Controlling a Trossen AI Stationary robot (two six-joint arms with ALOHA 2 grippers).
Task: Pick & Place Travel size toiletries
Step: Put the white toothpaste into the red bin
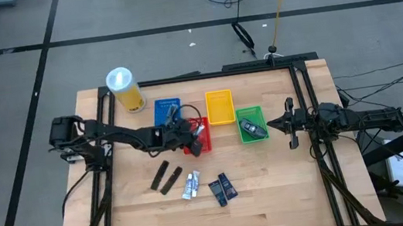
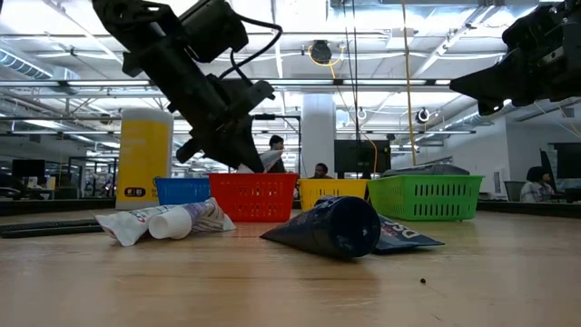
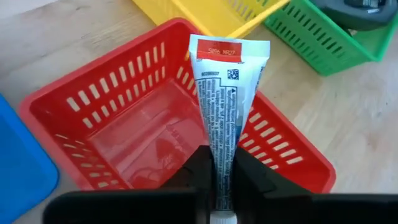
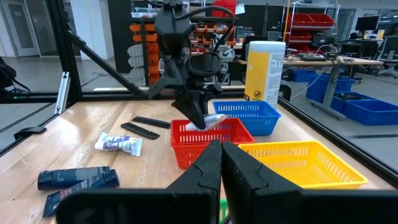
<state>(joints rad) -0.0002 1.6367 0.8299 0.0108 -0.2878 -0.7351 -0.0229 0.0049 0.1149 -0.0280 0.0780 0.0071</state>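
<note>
My left gripper (image 3: 222, 155) hangs over the red basket (image 3: 118, 134), shut on a silvery-white mini tube (image 3: 225, 99). In the high view it is at the basket (image 1: 195, 135). Two more white tubes (image 1: 190, 183), two dark blue packets (image 1: 223, 188) and two black flat pieces (image 1: 165, 176) lie flat on the table. A dark grey piece (image 1: 249, 128) lies in the green basket (image 1: 251, 113). My right gripper (image 4: 221, 158) is shut on nothing and waits right of the green basket (image 1: 290, 125). My left gripper pinches the white tube between its two fingers (image 3: 200, 177) near the cap end (image 3: 222, 190). The fingers slant down from above and lie along the tube. The tube is lifted clear, and its flat crimped end (image 3: 229, 51) reaches over the red basket's far rim.
A tall yellow canister with a white lid (image 1: 124, 88) stands at the far left. The blue (image 1: 167, 108), red, yellow (image 1: 220, 106) and green baskets sit in a row across the middle. A black frame (image 1: 302, 76) borders the table. Bare wood shows along the near edge.
</note>
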